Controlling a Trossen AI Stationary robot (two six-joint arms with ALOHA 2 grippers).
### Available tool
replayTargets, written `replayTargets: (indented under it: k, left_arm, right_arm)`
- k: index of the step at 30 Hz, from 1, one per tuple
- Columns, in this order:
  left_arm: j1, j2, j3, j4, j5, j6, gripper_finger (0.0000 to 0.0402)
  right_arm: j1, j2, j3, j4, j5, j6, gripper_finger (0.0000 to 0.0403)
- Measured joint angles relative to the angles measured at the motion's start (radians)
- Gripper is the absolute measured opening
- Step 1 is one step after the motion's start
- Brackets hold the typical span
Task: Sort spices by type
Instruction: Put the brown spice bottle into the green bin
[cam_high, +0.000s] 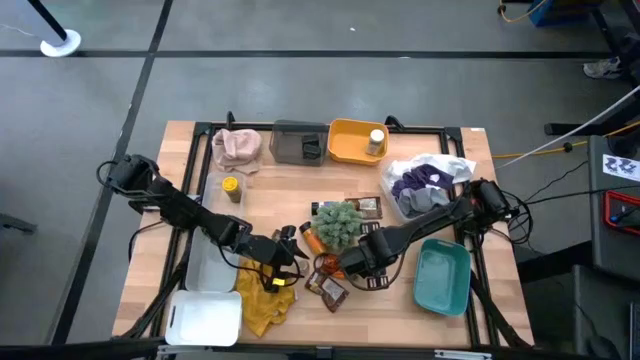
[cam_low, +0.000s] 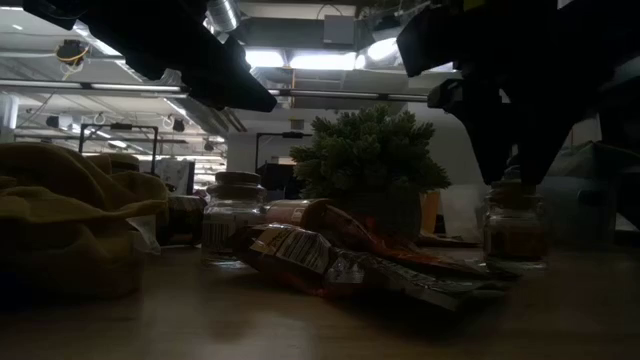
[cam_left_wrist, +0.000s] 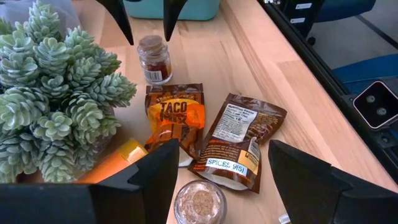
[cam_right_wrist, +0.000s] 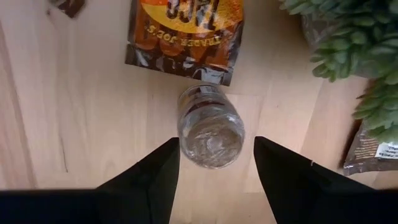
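Observation:
My right gripper (cam_right_wrist: 216, 142) points down, open, its fingers on either side of a small cork-topped jar of reddish spice (cam_right_wrist: 210, 134) without touching it. That jar stands upright on the table, also seen in the left wrist view (cam_left_wrist: 154, 59) and the low view (cam_low: 514, 225). My left gripper (cam_left_wrist: 222, 149) is open and slants down above a pale-topped jar (cam_left_wrist: 199, 202), which stands on the table (cam_low: 232, 215). Ahead of it, two glossy packets, one orange (cam_left_wrist: 175, 118) and one brown (cam_left_wrist: 239, 140), lie flat. An orange bottle (cam_left_wrist: 118, 162) lies beside the green plant (cam_high: 338, 222).
A mustard-yellow cloth (cam_high: 262, 300) and a white tray (cam_high: 205, 318) lie near the front left, and a teal bin (cam_high: 443, 275) at the front right. At the back are a yellow bin (cam_high: 345, 148) holding a white-capped jar (cam_high: 376, 140), a grey box (cam_high: 298, 143), a pink cloth (cam_high: 238, 148) and a yellow-lidded jar (cam_high: 231, 186).

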Motion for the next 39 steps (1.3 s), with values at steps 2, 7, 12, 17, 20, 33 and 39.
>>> replayTargets:
  k: [2,7,12,17,20,33,39]
  left_arm:
    - [0.000,0.000,0.000,0.000,0.000,0.000,0.0232]
    - [0.000,0.000,0.000,0.000,0.000,0.000,0.0232]
    - [0.000,0.000,0.000,0.000,0.000,-0.004,0.0232]
    - [0.000,0.000,0.000,0.000,0.000,-0.004,0.0232]
    - [0.000,0.000,0.000,0.000,0.000,-0.004,0.0232]
    - [0.000,0.000,0.000,0.001,0.000,-0.004,0.0232]
    - [0.000,0.000,0.000,0.000,0.000,-0.019,0.0232]
  right_arm:
    - [-0.005,0.000,0.000,0.003,-0.012,0.000,0.0207]
    - [-0.005,0.000,0.000,0.017,-0.020,0.000,0.0207]
    - [-0.005,0.000,0.000,0.022,-0.038,0.000,0.0207]
    - [-0.005,0.000,0.000,0.022,-0.038,0.000,0.0207]
    - [-0.005,0.000,-0.030,0.062,-0.038,0.002,0.0207]
    - [-0.004,0.000,-0.084,0.127,-0.037,0.004,0.0200]
    - [-0.003,0.000,-0.079,0.113,-0.040,0.003,0.0174]
